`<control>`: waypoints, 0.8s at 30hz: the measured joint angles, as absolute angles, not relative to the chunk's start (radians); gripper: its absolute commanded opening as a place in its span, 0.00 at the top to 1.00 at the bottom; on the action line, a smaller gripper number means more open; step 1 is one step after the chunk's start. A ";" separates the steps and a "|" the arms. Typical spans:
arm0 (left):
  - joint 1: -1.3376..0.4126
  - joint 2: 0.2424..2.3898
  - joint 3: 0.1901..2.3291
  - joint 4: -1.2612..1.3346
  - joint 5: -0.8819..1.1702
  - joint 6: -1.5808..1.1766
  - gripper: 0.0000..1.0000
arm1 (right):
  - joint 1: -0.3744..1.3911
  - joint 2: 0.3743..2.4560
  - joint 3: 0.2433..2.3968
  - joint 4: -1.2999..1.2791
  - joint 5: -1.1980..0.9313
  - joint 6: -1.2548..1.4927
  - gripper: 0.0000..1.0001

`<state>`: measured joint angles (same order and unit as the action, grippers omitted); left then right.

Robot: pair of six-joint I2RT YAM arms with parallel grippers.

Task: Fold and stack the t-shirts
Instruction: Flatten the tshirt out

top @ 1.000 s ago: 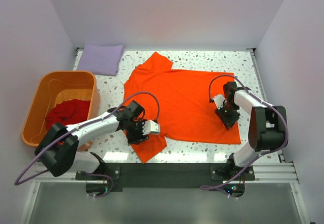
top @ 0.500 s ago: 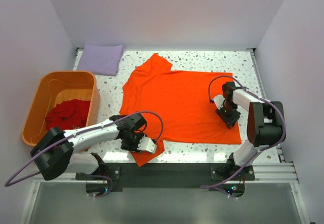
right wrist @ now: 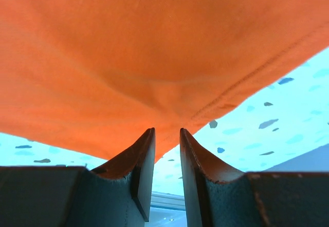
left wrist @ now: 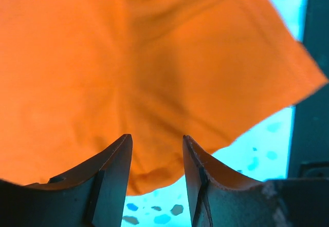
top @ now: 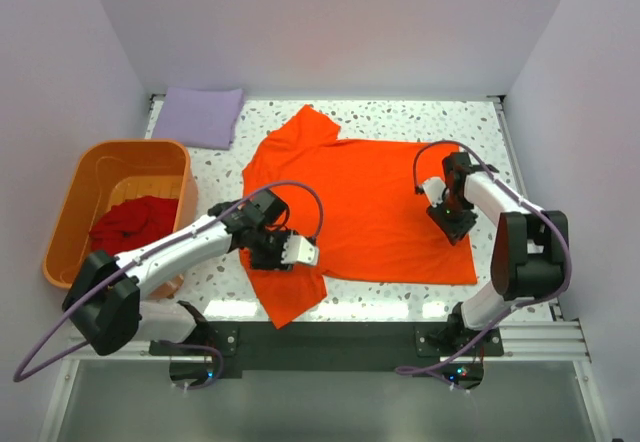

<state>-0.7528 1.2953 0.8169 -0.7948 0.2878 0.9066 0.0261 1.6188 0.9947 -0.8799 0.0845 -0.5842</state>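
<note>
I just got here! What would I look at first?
The bright orange t-shirt spread across the table, with the left gripper open just above its near sleeve and the right gripper just above its right edge. Next, the orange tub at left, a red shirt inside.

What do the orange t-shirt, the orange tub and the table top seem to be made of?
The orange t-shirt: soft matt cloth, probably cotton knit; it creases and shows a stitched hem. The tub: rigid, slightly shiny plastic, judging by its moulded rim. The table top: smooth, white with dark flecks; terrazzo or a printed laminate, unclear.
</note>
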 measured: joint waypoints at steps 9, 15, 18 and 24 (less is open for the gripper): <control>-0.601 1.384 0.850 -0.708 0.269 0.877 0.50 | 0.026 1.509 1.058 -0.954 0.033 -0.588 0.69; -0.597 1.427 0.775 -0.685 0.258 0.874 0.50 | 0.026 1.510 0.970 -0.942 0.036 -0.590 0.70; -0.597 1.429 0.741 -0.698 0.260 0.874 0.50 | 0.026 1.523 0.902 -0.926 0.046 -0.603 0.70; -0.657 1.406 0.713 -0.698 0.257 0.858 0.50 | 0.026 1.536 0.846 -0.905 0.069 -0.630 0.69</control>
<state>-0.6571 1.4059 0.7128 -0.6979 0.2573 0.8581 0.0261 1.5360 0.8459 -0.9047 0.0689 -0.6296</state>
